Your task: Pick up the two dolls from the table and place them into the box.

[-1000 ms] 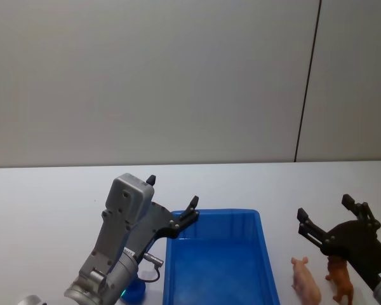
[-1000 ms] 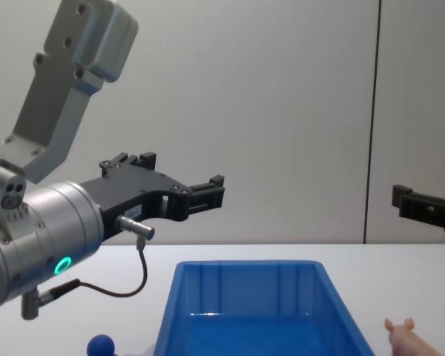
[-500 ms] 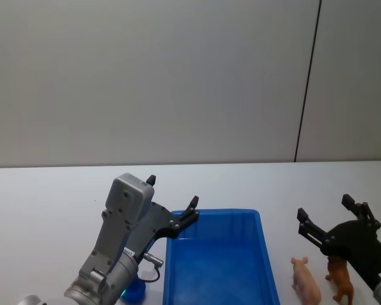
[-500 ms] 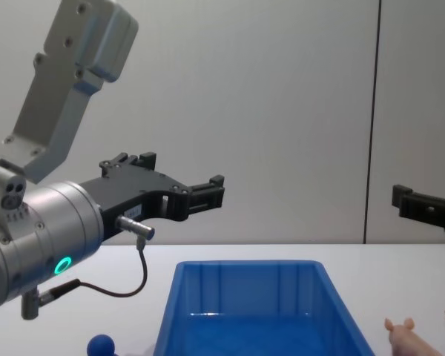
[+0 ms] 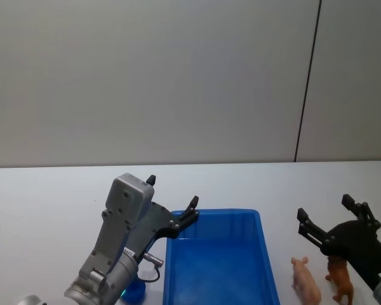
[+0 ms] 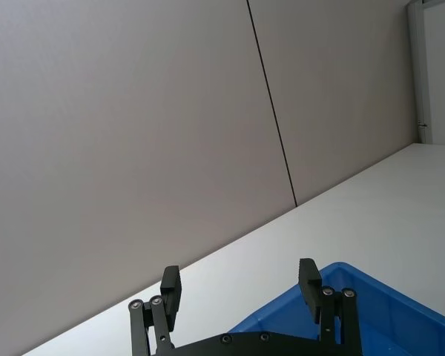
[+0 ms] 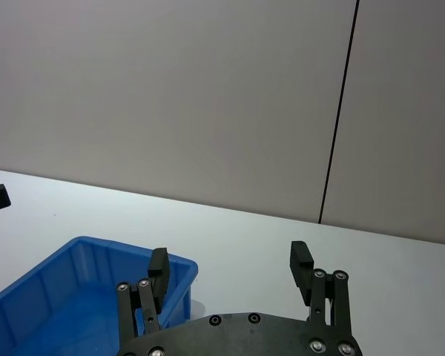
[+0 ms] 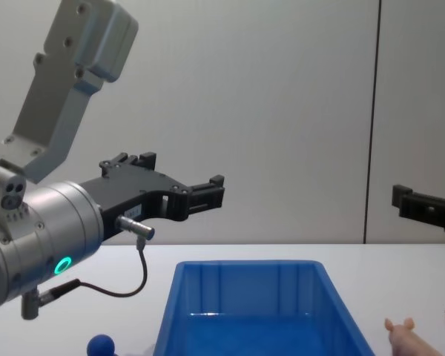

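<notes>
I see a small orange toy animal [image 5: 340,280] at the lower right on the white table [image 5: 44,203]; a grey wall [image 5: 146,76] with a dark vertical seam [image 5: 308,79] spans the upper frame

I saw the left gripper [image 5: 173,192], fingers spread, at the box's [image 5: 228,212] left rim. The right gripper [image 5: 324,208], likewise spread, hung near the pink pig [image 5: 306,281] and an orange toy animal [image 5: 340,281], right of the box. The blue doll [image 5: 134,291] lay left of it, half hidden.
</notes>
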